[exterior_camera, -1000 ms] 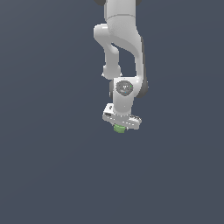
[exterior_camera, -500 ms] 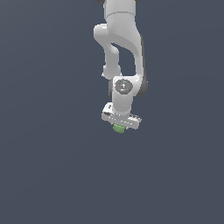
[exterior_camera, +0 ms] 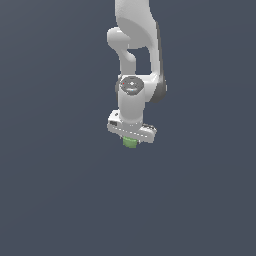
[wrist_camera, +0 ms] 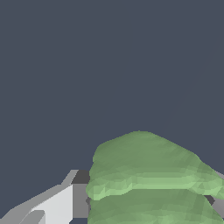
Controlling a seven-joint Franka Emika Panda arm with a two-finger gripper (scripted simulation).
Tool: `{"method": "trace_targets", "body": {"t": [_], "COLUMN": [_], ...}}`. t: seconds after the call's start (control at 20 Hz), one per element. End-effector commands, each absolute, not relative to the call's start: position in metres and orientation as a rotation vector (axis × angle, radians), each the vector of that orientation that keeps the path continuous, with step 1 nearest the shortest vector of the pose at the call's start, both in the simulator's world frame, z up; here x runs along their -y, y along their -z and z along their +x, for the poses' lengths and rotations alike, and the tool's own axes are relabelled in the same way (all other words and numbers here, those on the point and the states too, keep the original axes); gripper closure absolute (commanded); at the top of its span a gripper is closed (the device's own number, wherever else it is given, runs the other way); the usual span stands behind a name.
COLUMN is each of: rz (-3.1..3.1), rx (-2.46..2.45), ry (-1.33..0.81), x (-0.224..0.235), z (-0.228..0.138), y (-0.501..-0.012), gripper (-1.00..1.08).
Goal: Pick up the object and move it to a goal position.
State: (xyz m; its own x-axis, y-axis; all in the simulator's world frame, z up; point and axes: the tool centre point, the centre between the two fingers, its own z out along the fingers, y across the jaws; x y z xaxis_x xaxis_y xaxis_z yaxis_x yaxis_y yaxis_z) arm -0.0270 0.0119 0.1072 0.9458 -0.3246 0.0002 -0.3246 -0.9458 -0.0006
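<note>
You have the small bright green ribbed, stubby cylinder [exterior_camera: 130, 142] sitting directly under the white robot gripper [exterior_camera: 132, 139], between its jaws. In the wrist view the green ribbed cylinder [wrist_camera: 151, 179] fills the near field, with a grey-and-white finger [wrist_camera: 65, 199] touching one side and a sliver of the opposite finger at the other. The jaws are pinching the cylinder; only its lower part shows below the gripper in the exterior view.

Risks from here, as judgement:
- Slip. The ribbed, rounded wall gives the flat jaws little contact area, so a sudden acceleration could roll or drop the piece.
- Tilt. You cannot tell from these views whether the cylinder sits square in the jaws; an off-centre hold could rotate it during travel.
- Placement error. No goal marker is visible in either view, so confirm the target before you move.

No brand, label or legible writing appears on the arm, the gripper or the cylinder.
</note>
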Motion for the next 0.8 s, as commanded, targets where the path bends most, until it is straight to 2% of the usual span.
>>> {"method": "trace_targets", "body": {"t": [0.0,0.35,0.75], "rz": [-3.098,-3.098,-3.098], "rx": [-0.517,-0.518,-0.518], "ry": [0.001,0.001,0.0], "x": [0.0,0.023,0.032], "z": [-0.022,-0.011,-0.006], "y": [-0.129,-0.173,-0.188], "gripper": [1.08,1.08,1.08]}}
